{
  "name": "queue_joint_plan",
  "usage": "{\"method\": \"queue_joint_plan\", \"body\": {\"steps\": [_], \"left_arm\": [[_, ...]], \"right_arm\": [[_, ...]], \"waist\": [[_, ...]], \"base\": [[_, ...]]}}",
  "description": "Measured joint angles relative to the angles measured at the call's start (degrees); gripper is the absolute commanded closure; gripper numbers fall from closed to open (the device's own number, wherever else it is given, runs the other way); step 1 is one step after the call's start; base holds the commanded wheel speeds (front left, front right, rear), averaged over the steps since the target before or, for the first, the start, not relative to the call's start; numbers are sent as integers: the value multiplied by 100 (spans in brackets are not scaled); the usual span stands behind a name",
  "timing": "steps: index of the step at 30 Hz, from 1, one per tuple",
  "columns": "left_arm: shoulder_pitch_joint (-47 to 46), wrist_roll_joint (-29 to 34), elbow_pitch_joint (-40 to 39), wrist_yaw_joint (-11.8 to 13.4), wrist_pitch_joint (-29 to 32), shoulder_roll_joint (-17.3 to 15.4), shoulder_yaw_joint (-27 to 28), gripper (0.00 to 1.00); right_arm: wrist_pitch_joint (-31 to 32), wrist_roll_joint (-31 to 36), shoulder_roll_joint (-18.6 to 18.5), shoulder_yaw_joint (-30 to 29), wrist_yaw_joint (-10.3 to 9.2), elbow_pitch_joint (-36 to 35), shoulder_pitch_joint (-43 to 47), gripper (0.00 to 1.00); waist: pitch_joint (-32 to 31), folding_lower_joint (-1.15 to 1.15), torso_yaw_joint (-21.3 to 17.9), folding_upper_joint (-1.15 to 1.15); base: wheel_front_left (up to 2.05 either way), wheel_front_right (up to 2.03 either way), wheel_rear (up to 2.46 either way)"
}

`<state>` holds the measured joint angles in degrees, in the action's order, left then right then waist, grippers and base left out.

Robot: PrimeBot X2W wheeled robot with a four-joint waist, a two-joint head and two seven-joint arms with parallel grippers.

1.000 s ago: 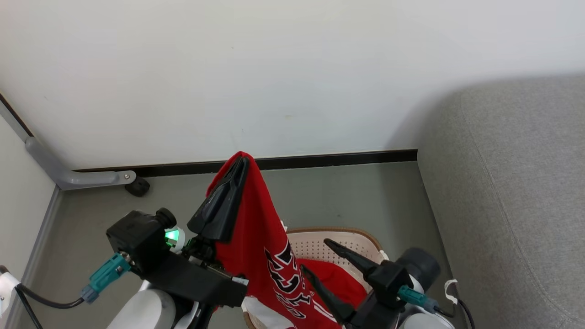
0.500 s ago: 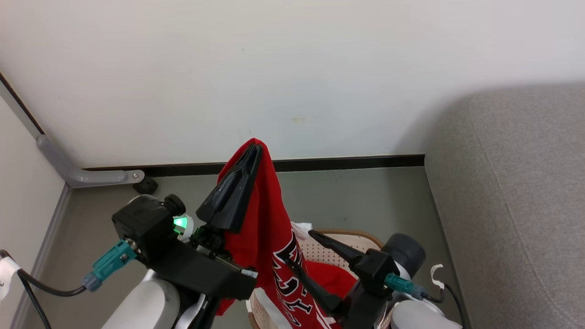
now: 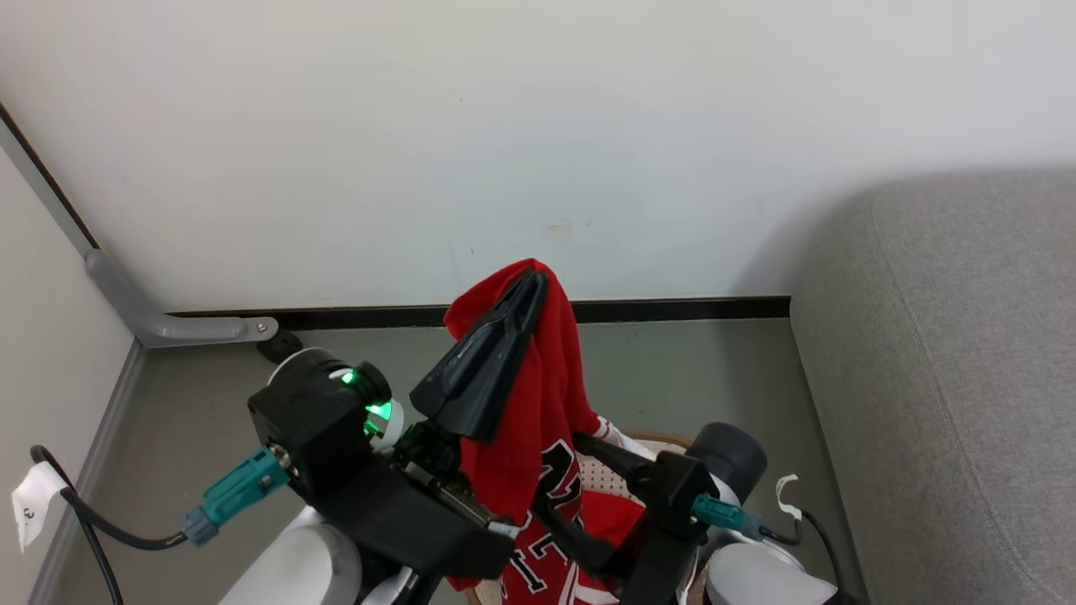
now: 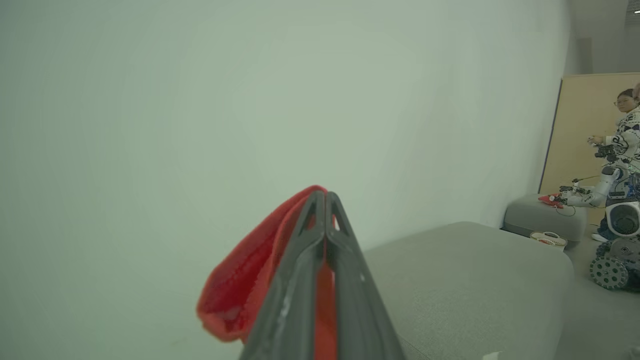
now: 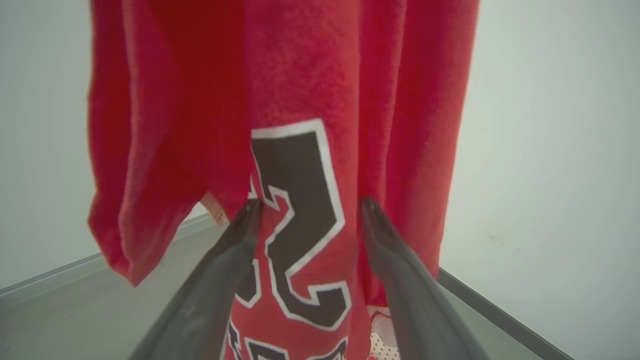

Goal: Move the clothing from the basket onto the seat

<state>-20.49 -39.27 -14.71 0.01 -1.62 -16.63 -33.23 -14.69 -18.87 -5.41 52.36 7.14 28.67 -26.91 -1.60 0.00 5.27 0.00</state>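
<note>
My left gripper point(image 3: 534, 281) is shut on the top of a red garment point(image 3: 538, 395) and holds it high, so it hangs down with its black-and-white lettering point(image 3: 556, 477) showing. In the left wrist view the shut fingers point(image 4: 324, 195) pinch a fold of the red cloth point(image 4: 240, 295). My right gripper point(image 3: 561, 475) stands open at the hanging cloth. In the right wrist view its open fingers point(image 5: 310, 204) flank the lettering on the garment point(image 5: 300, 75). Below, the cream basket point(image 3: 597, 477) holds another red garment point(image 3: 609, 514). The grey seat point(image 3: 950, 378) lies at the right.
A white wall with a dark baseboard point(image 3: 672, 309) is close ahead, above grey floor point(image 3: 210, 403). A grey metal bracket point(image 3: 168, 323) sits at the left corner, and a tagged cable point(image 3: 34, 504) trails lower left. Far off, a person point(image 4: 625, 125) stands by another robot point(image 4: 615, 220).
My left gripper has carried the red garment to the right, and the cloth has turned. The basket sits lower in the picture, more covered by cloth and arms. The head camera has shifted too.
</note>
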Motion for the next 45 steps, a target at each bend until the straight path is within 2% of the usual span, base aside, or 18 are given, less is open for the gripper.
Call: {"method": "queue_joint_plan", "body": {"steps": [12,13,15,16,19,20,22,23,24,25,26,27,33,39,41,43,45], "left_arm": [[-289,-51,-436,-2,270,52,-92,100],[-318,-51,-476,-2,282,52,-77,100],[-346,-63,-544,-2,336,59,-76,100],[-352,-98,-587,-3,364,64,-81,100],[-353,-312,-717,-9,442,125,-127,100],[-353,-346,-758,-9,464,138,-143,100],[-353,-387,-833,-9,514,155,-176,100],[-353,-419,-875,-9,537,160,-190,100],[-353,-430,-906,-9,561,163,-199,100],[-353,-445,-928,-8,565,165,-200,100],[-353,-456,-950,-8,590,165,-198,100],[-353,-457,-961,-3,608,164,-194,100],[-350,-550,-832,109,656,102,71,100],[-97,-704,-366,270,656,-142,459,100],[39,-746,-220,309,656,-204,534,82],[147,-757,-90,310,656,-240,559,71],[263,-773,37,333,654,-248,586,51]], "right_arm": [[0,-294,-90,165,0,204,-35,0],[0,-298,-87,200,0,232,-32,2],[0,-335,-68,242,0,241,-15,25],[0,-359,-55,247,0,253,-9,27],[0,-391,-46,250,0,282,-9,13],[0,-397,-44,250,0,282,-9,13],[0,-438,-43,248,0,292,-10,23],[0,-441,-42,247,0,298,-10,39],[0,-444,-42,246,0,298,-10,39],[0,-465,-42,246,0,298,-10,61],[0,-499,-42,245,0,297,-10,90],[0,-520,-41,246,0,296,-11,100],[1,-641,-40,293,0,192,-10,100],[1,-738,-109,319,0,-30,-10,100],[1,-744,-156,299,0,-91,-9,100],[1,-754,-201,244,0,-113,-10,100],[1,-790,-252,169,0,-143,-10,100]], "waist": [[-108,0,122,0],[-115,0,135,0],[-125,0,150,0],[-127,0,154,0],[-127,0,159,0],[-126,0,159,0],[-122,0,157,0],[-118,0,155,0],[-114,0,154,0],[-110,0,154,0],[-105,0,153,0],[-100,0,153,0],[-52,0,153,0],[26,0,129,0],[61,0,101,0],[95,0,67,0],[128,0,27,0]], "base": [[0,0,0],[0,0,0],[0,0,0],[0,0,0],[0,0,0],[0,0,0],[0,0,0],[0,0,0],[0,0,0],[0,0,0],[0,0,0],[0,0,0],[0,0,0],[0,0,0],[0,0,0],[0,0,0],[0,0,0]]}}
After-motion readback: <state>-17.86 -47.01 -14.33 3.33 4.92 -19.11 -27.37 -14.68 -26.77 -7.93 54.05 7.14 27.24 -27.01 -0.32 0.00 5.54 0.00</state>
